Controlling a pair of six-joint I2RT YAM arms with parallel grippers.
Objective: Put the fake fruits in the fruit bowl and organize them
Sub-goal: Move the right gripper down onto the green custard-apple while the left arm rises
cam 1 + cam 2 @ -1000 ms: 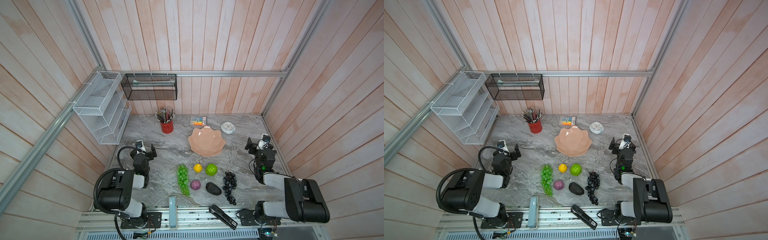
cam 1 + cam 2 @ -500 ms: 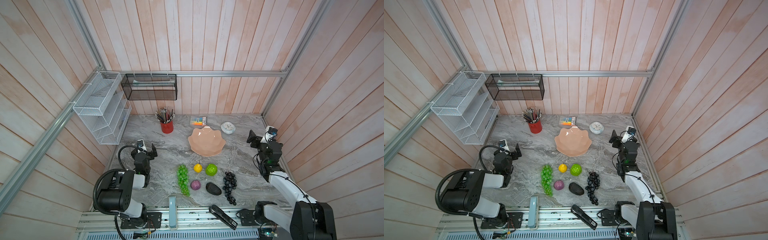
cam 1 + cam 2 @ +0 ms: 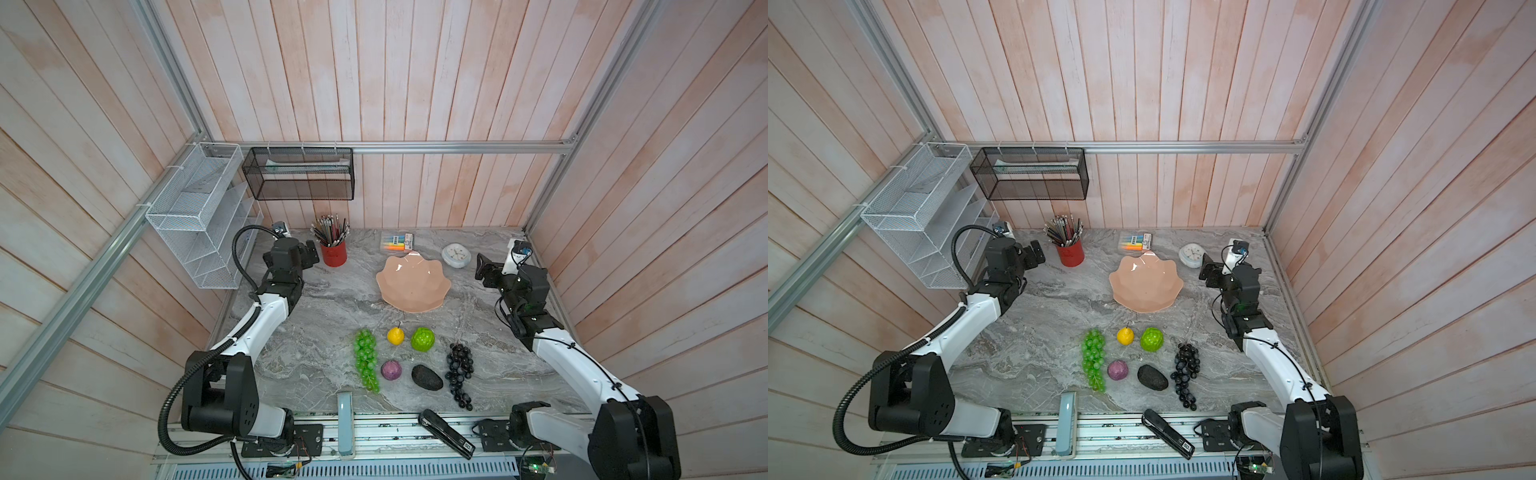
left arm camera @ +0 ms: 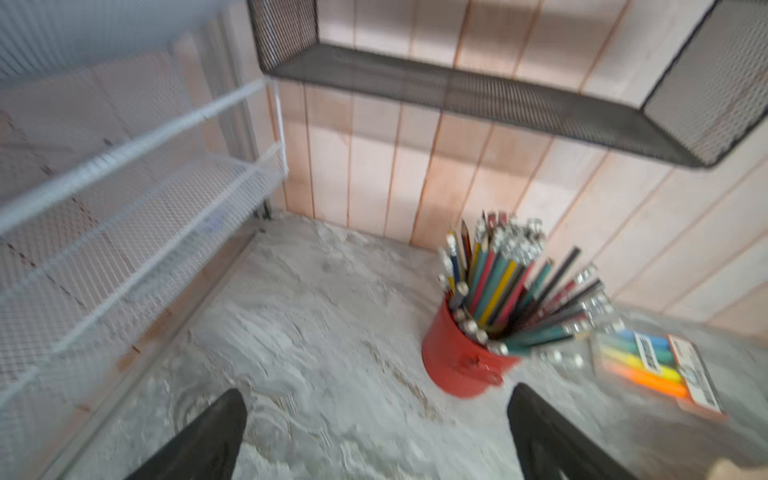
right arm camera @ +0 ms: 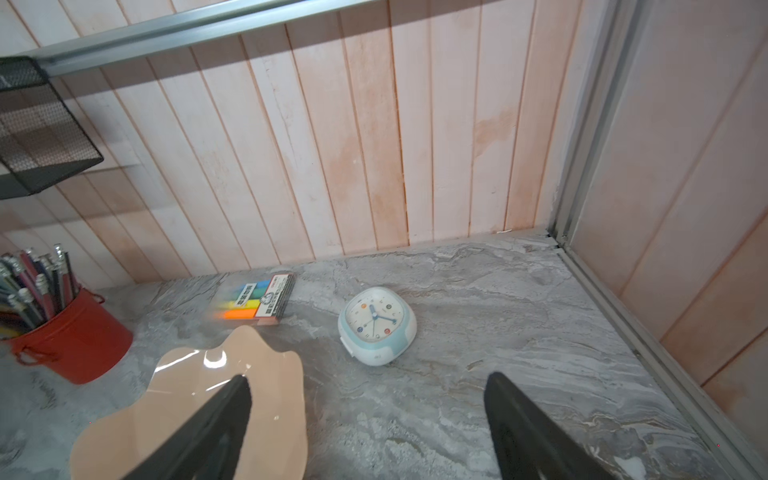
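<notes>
Fruit bowl (image 3: 413,282) sits toward the back of the bench (image 3: 307,361). The whole lot of six is parked outside it at its 6 o'clock: green grape bunch (image 3: 366,359), yellow stemmed fruit (image 3: 395,335), bumpy green ball (image 3: 423,339), purple ball (image 3: 391,370), dark avocado (image 3: 427,377), black-purple grape bunch (image 3: 459,374).

Around the bowl there's one marker pack (image 3: 398,242) just beside its 12, one white clock (image 3: 456,254) at 2 and one red pencil cup (image 3: 333,253) at 10. One black stapler (image 3: 446,432) and one pale blue bar (image 3: 345,424) sit at the front edge.

Both my end effectors are spread wide, gripping nothing. My left end effector (image 4: 376,392) is near the cup, my right end effector (image 5: 370,378) at the bowl's 3.

The left wrist view is smeared and I can't count the pencils. In the right wrist view one of my fingers (image 5: 199,432) covers part of the bowl, and the frame cuts off its near side.
</notes>
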